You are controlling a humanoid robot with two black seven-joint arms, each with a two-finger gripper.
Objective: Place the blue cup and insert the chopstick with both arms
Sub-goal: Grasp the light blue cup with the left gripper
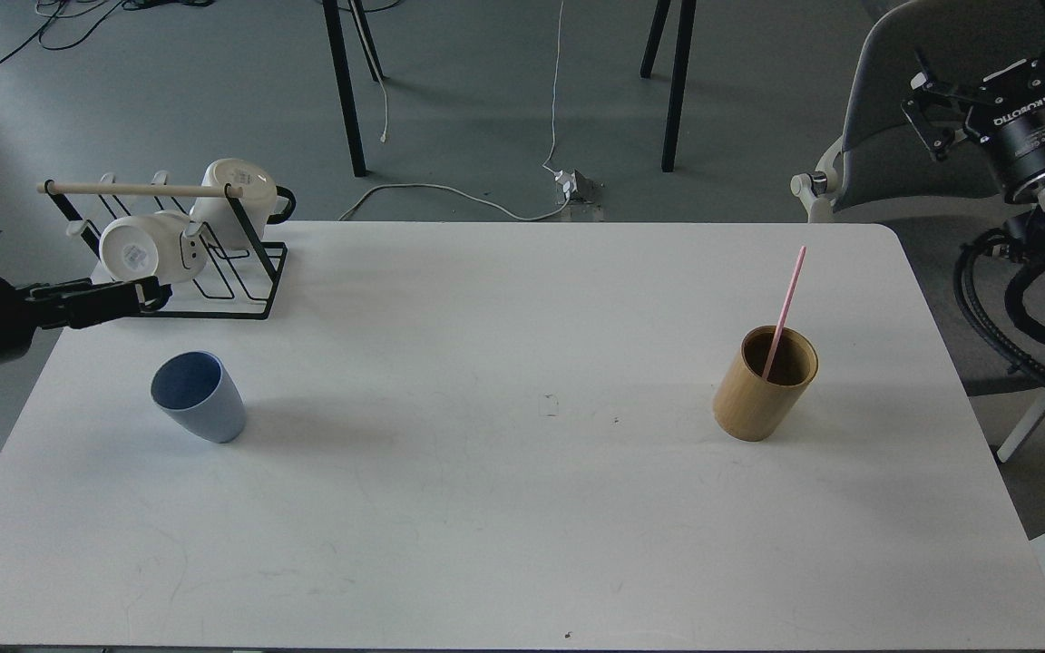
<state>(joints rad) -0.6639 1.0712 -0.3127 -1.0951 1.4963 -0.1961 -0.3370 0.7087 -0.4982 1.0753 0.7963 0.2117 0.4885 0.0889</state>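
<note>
Head view | blue cup (199, 396) upright near desk's (522, 544) left edge | pink chopstick (786, 308) leaning in bamboo holder (766, 383), right side | my left gripper (152, 295) hovers behind cup, empty, fingers slightly parted; right gripper (931, 113) off-desk, state unclear | I'd straddle the rim squarely before closing.

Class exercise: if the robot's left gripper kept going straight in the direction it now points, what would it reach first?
The left gripper points rightward along the table's far-left edge. Likely first: the black wire rack holding white mugs, though depth is unclear from one view.
</note>
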